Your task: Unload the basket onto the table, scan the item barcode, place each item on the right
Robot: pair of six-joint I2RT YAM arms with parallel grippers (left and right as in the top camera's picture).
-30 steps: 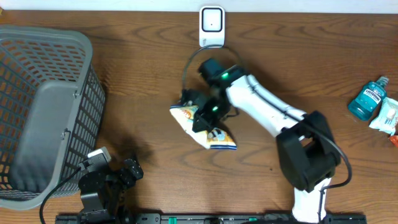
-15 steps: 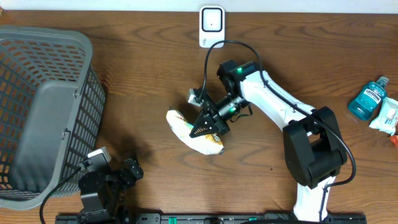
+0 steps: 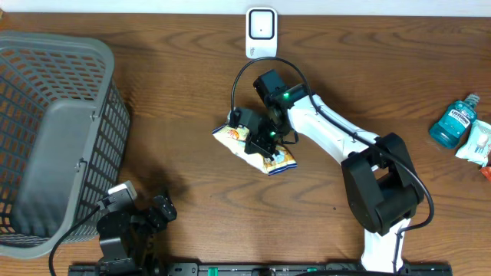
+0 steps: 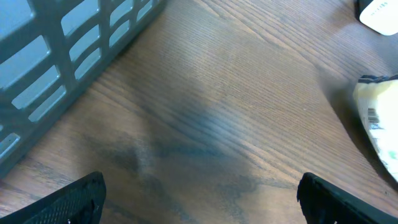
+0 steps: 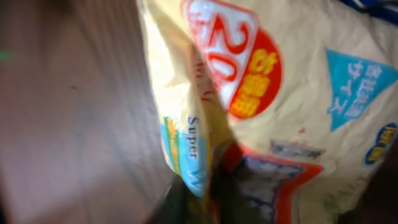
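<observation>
Right fingers at snack bag printed "20" and "Super", grip unclear, left fingers spread wide

Overhead camera: straight down, whole worktop. Left wrist: low, oblique across it. Right wrist: very close on the snack packet, visible in all three.

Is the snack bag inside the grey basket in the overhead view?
No, the snack bag is over the wooden table near the middle, well apart from the grey basket at the left.
</observation>
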